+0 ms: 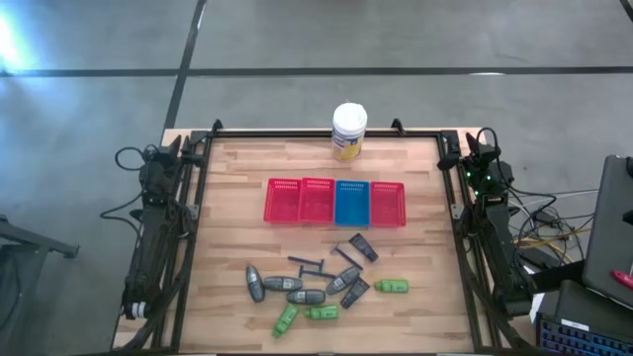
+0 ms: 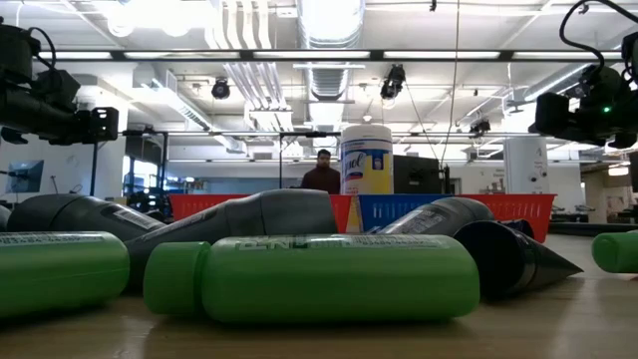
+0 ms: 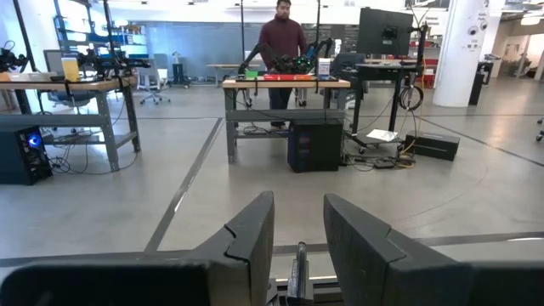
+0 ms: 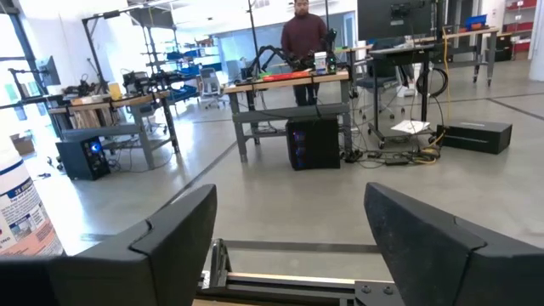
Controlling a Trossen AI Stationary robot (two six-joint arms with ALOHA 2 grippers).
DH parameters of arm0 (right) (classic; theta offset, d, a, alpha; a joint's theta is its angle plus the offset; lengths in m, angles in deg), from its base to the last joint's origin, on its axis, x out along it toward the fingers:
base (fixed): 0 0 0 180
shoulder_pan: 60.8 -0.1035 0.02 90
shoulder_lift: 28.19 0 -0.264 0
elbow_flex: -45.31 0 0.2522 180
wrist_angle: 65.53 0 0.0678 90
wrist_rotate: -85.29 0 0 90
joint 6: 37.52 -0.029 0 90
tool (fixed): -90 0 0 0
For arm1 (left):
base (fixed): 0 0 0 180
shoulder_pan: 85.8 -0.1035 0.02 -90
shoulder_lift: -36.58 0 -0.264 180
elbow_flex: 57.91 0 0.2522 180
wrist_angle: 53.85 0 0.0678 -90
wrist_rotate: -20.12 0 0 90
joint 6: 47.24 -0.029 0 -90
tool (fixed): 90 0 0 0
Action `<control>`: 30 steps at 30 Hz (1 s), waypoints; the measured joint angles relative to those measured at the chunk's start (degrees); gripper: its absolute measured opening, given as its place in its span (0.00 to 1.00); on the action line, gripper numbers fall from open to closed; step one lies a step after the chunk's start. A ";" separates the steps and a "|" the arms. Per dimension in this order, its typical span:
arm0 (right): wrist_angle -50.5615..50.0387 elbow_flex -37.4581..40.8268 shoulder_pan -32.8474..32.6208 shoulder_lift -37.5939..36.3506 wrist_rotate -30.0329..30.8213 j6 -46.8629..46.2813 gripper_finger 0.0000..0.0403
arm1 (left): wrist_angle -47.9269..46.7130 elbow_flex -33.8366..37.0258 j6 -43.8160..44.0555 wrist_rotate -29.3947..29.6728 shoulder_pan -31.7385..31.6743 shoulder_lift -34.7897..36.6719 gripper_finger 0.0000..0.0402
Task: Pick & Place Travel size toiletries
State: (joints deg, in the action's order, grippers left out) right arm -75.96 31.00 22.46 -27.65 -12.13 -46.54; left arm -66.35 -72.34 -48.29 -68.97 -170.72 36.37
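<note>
My left gripper [image 3: 297,234] sits parked at the table's left edge, fingers slightly apart, holding nothing. The toiletries [image 1: 316,284] lie scattered on the near half of the table [image 1: 237,188], in front of the baskets [image 1: 334,202]. My right gripper [image 4: 293,238] waits at the right edge, jaws wide and empty.

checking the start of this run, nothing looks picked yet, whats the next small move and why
Probably bring the right gripper off its parked spot at the table's right edge and over the pile of toiletries near the front. Its fingers stand apart with nothing between them, every item lies loose on the table, and the red and blue baskets behind them look empty. The left gripper is parked too.
</note>
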 joint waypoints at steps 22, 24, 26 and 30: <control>0.00 0.00 0.00 0.00 -0.01 0.00 0.58 | 0.00 0.00 -0.01 0.00 0.00 0.00 0.28; 0.00 0.01 0.00 0.00 -0.02 0.00 0.57 | 0.00 0.00 -0.01 -0.01 0.00 0.01 0.28; 0.00 0.00 0.00 0.01 -0.02 0.00 0.56 | 0.00 0.00 -0.01 -0.01 0.00 0.00 0.28; 0.00 0.01 0.00 0.01 -0.01 0.00 0.55 | 0.00 0.00 0.00 0.00 0.00 0.01 0.28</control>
State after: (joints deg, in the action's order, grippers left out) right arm -75.96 31.02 22.46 -27.63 -12.14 -46.54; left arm -66.35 -72.34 -48.29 -68.97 -170.72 36.38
